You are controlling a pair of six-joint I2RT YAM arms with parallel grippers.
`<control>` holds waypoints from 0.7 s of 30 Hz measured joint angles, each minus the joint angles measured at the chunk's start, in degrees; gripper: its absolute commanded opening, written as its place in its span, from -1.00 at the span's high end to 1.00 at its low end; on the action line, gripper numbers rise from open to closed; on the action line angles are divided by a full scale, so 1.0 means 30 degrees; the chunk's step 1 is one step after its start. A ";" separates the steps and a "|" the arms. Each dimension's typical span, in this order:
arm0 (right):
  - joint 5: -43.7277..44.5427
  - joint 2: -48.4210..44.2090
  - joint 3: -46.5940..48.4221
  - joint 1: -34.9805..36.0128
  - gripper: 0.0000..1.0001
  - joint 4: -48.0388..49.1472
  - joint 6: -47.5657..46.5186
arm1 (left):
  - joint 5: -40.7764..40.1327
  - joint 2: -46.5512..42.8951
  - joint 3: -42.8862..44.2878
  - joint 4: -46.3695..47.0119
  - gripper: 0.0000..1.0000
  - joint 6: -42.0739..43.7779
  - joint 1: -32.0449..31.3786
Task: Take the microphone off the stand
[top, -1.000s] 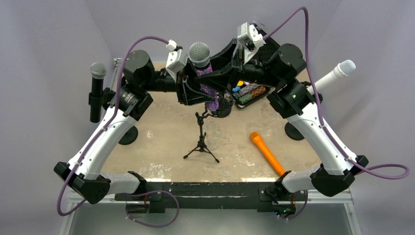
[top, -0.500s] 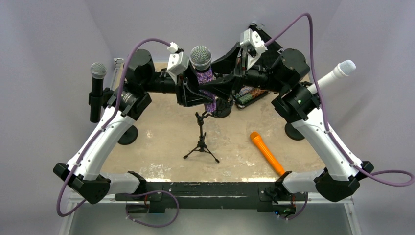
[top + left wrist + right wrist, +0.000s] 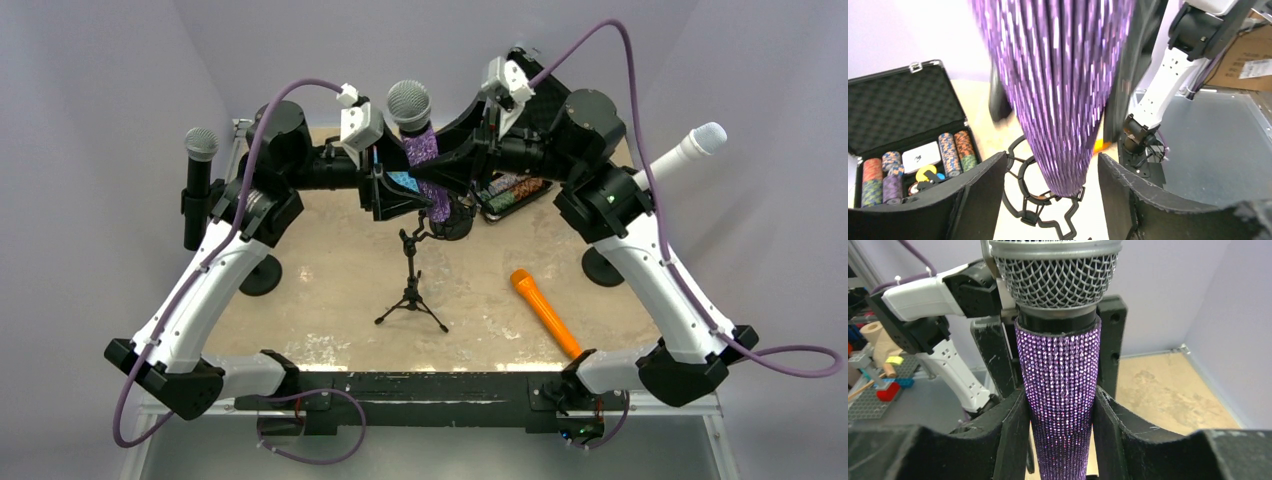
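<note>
A purple glitter microphone (image 3: 424,160) with a silver mesh head stands tilted over the small black tripod stand (image 3: 411,292). My right gripper (image 3: 450,168) is shut on its body; in the right wrist view both fingers press the purple body (image 3: 1060,390) at my right gripper (image 3: 1060,440). My left gripper (image 3: 403,195) is open around the microphone's lower end. In the left wrist view the purple body (image 3: 1063,90) hangs between my left gripper's (image 3: 1050,200) spread fingers, clear of both. Its tip hangs in the air above the stand's black ring clip (image 3: 1028,187).
A black microphone (image 3: 199,185) stands on a holder at the left and a white one (image 3: 686,150) at the right. An orange microphone (image 3: 545,312) lies on the table. An open poker chip case (image 3: 512,190) sits behind; it also shows in the left wrist view (image 3: 903,145).
The microphone has come down a little and leans more, its head moving up in the view, with the right gripper still clamped on it. The left gripper has opened around its lower end.
</note>
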 measured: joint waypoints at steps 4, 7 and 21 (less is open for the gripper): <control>0.0233 0.0036 0.2069 -0.1027 1.00 -0.1086 -0.0678 | -0.1348 -0.0466 -0.0007 -0.0896 -0.49 0.0590 0.0015; 0.1209 -0.0860 0.2521 -0.2062 1.00 -0.1698 -0.1552 | -0.2011 -0.0860 -0.0022 -0.1406 -0.49 0.0998 0.0015; 1.2437 -0.5013 -0.5603 -0.3665 1.00 -1.0382 -0.6251 | -0.2652 -0.1523 -0.0022 -0.1224 -0.45 0.1035 0.0233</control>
